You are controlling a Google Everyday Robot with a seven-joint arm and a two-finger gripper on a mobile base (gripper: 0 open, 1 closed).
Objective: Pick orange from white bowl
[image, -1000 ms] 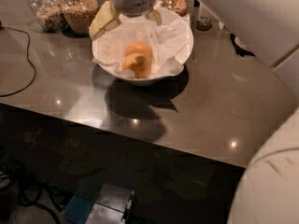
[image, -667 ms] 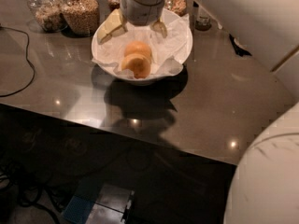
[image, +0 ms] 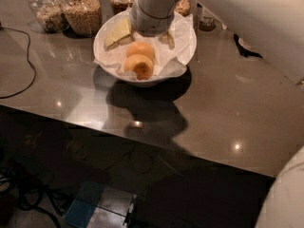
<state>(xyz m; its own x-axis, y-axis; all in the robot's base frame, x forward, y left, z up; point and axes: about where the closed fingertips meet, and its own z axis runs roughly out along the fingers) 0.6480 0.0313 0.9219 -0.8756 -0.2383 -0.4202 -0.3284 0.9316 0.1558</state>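
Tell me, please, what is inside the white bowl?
Crinkled white paper lines the white bowl; on it lie the orange and a second round fruit. The open gripper hangs over them, hiding the bowl's back part.

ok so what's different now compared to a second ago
The gripper has come down toward the back of the white bowl, open fingers spread just behind the orange. Nothing is gripped yet. The bowl, the orange, the smaller fruit in front of it and the jars stayed put.
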